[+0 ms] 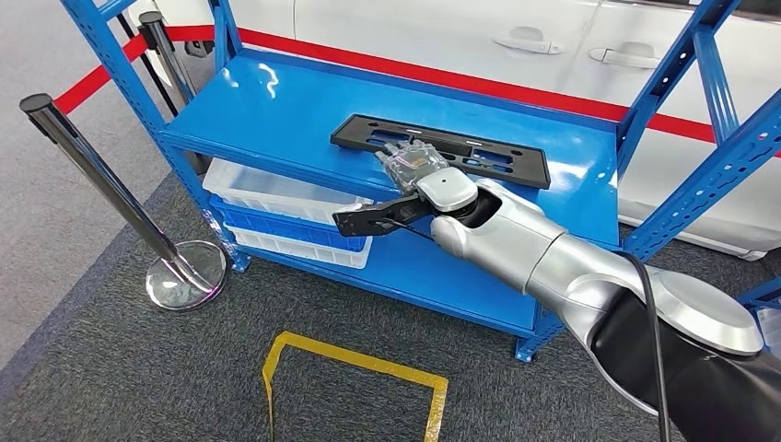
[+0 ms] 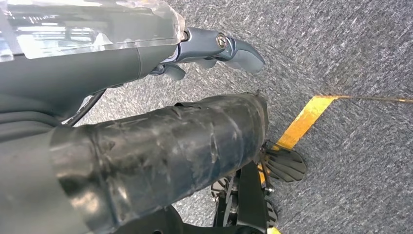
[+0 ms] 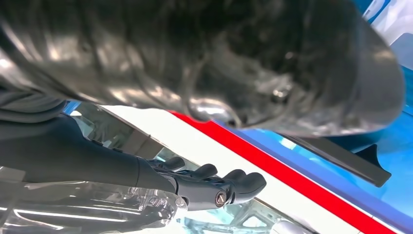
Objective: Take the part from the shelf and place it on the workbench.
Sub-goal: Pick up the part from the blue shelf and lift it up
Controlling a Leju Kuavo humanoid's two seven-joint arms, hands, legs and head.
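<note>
Lying flat — part (image 1: 440, 149), long axis across shelf (image 1: 276, 110), prob. untouched

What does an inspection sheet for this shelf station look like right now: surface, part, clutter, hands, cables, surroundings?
Surface: blue metal shelf, top deck glossy, holding the part.
Job's things: black slotted plastic part lies flat on the top deck, toward the back; workbench nothing seen.
Clutter: white bin stacked on a blue crate on the lower deck.
Hands: right hand reaches over the part's near edge, fingers extended; whether it touches cannot be told. Left hand hangs over the carpet, holding nothing.
Cables: black cable runs along the right arm.
Surroundings: chrome stanchion, yellow floor tape, red barrier tape, white car behind the shelf.
</note>
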